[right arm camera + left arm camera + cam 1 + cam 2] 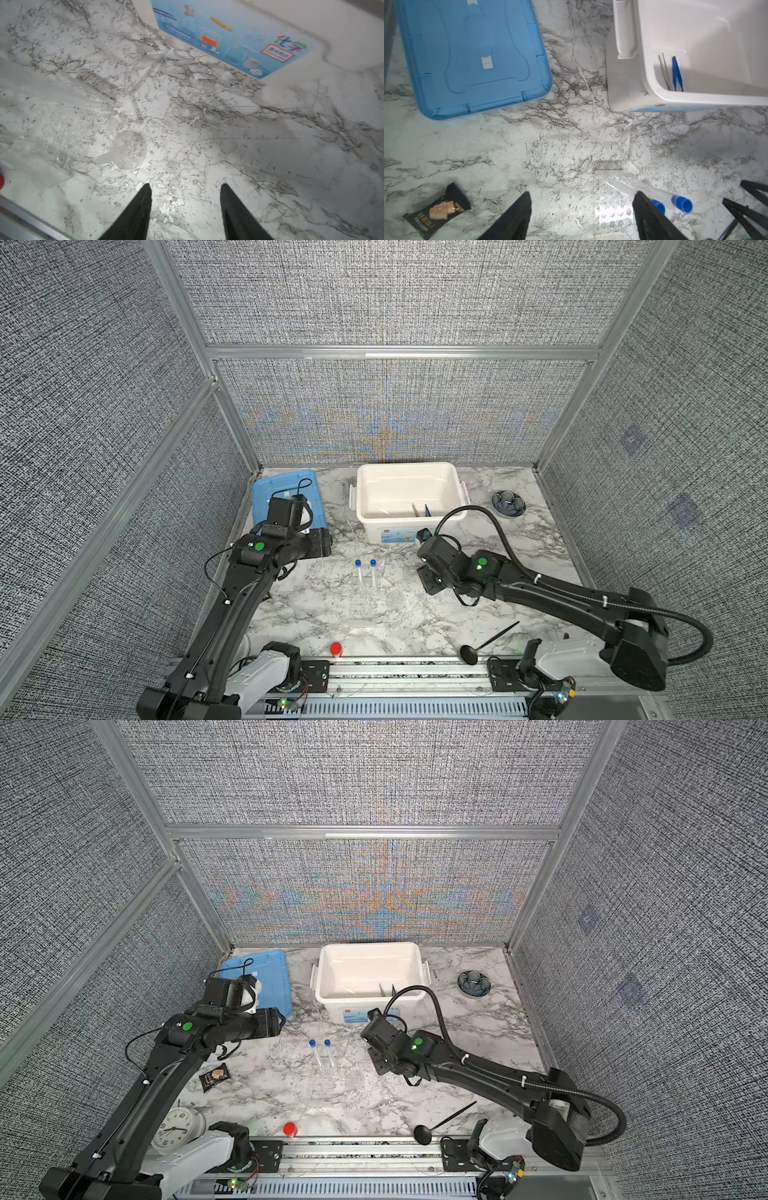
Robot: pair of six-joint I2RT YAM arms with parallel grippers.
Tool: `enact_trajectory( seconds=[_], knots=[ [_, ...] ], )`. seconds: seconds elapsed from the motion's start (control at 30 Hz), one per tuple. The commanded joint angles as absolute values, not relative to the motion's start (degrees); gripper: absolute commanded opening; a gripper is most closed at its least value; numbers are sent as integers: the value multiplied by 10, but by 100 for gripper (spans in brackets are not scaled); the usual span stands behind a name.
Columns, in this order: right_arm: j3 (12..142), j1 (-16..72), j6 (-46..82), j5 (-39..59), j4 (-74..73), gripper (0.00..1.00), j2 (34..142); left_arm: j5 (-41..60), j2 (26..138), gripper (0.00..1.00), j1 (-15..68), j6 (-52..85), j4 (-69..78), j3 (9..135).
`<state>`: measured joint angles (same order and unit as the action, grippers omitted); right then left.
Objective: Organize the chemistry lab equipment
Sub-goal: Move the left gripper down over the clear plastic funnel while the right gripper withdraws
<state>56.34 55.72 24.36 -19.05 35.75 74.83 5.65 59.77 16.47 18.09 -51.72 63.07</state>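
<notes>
Two blue-capped tubes [374, 572] stand side by side at mid-table in the clear rack [612, 216]; left gripper [582, 194] and right gripper [186, 185] both hang released, empty.
Silver tweezers [664, 70] and dark blue forceps [677, 74] rest inside the white bin [374, 529] against its near wall. Rack nearly lost against the marble [415, 614]; one tube cap half hidden behind a left finger.

- Bin [407, 489]: upper centre of frame; tweezers [415, 509] and forceps [427, 510] side by side inside, tweezers on the left.
- Lid [266, 489]: left of bin.
- 2 tubes [360, 574]: centre of frame, below bin, side by side.
- Dish [508, 503]: right of bin.
- Ladle [490, 641]: lower right.
</notes>
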Motion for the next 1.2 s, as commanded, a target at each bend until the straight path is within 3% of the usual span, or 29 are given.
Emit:
enact_trajectory(
  seconds=[0.0, 0.13, 0.43, 0.6, 0.77, 0.93, 1.07, 1.17],
  knots=[
    [525, 536, 306, -303, 348, 58, 708, 68, 591, 78, 206, 139, -523, 630],
    [499, 467, 418, -347, 386, 58, 651, 61, 596, 78, 289, 116, -519, 645],
    [450, 353, 417, -304, 364, 58, 560, 100, 617, 77, 422, 71, -536, 667],
    [445, 334, 417, -293, 368, 58, 538, 120, 667, 75, 498, 58, -544, 686],
    [424, 331, 444, -277, 366, 58, 523, 74, 752, 75, 596, 43, -557, 706],
    [401, 330, 451, -271, 368, 58, 499, 23, 809, 74, 606, 67, -555, 712],
    [383, 330, 461, -254, 365, 58, 483, 36, 860, 73, 606, 74, -546, 718],
    [370, 330, 463, -251, 366, 58, 475, 60, 892, 67, 606, 78, -530, 719]
  ],
)
